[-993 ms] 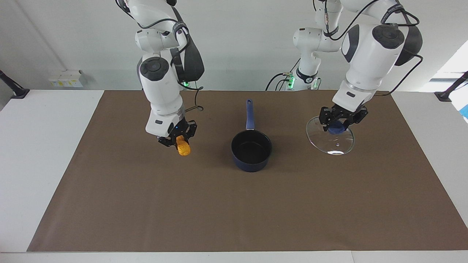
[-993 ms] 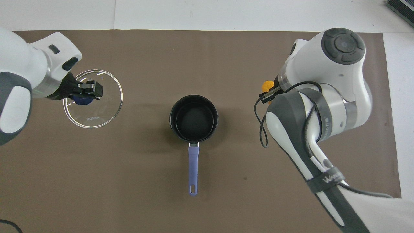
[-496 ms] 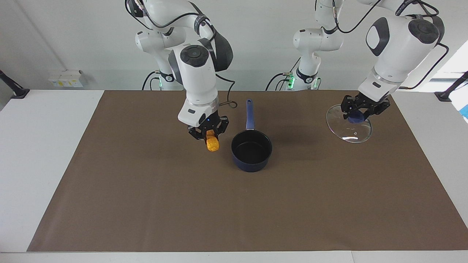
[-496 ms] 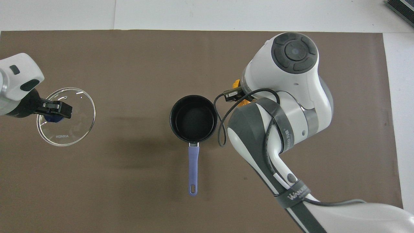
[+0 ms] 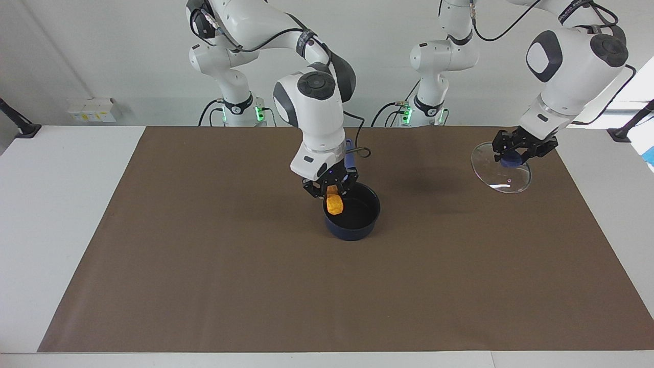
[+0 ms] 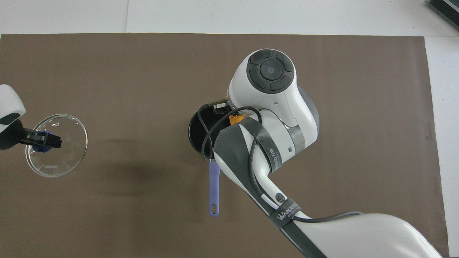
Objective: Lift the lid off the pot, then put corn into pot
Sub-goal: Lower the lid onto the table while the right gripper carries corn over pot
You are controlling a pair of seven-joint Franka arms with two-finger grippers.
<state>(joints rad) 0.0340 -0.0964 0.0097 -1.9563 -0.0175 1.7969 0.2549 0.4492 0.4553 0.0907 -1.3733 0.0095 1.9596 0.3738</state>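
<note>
The dark blue pot point(image 5: 352, 231) stands open mid-table, its handle point(image 6: 214, 186) pointing toward the robots. My right gripper point(image 5: 332, 191) is shut on the orange-yellow corn point(image 5: 334, 203) and holds it upright over the pot's rim, at the edge toward the right arm's end. In the overhead view the right arm covers most of the pot point(image 6: 196, 132), and only a bit of the corn point(image 6: 235, 119) shows. My left gripper point(image 5: 512, 158) is shut on the blue knob of the glass lid point(image 5: 503, 176) and holds it tilted above the mat toward the left arm's end; the lid also shows in the overhead view point(image 6: 62, 154).
A brown mat point(image 5: 204, 266) covers most of the white table point(image 5: 61, 204). A small white box point(image 5: 92, 110) sits at the table's robot-side edge, toward the right arm's end.
My right gripper has carried the corn sideways from beside the pot to over its rim. My left gripper has moved the lid farther toward the left arm's end.
</note>
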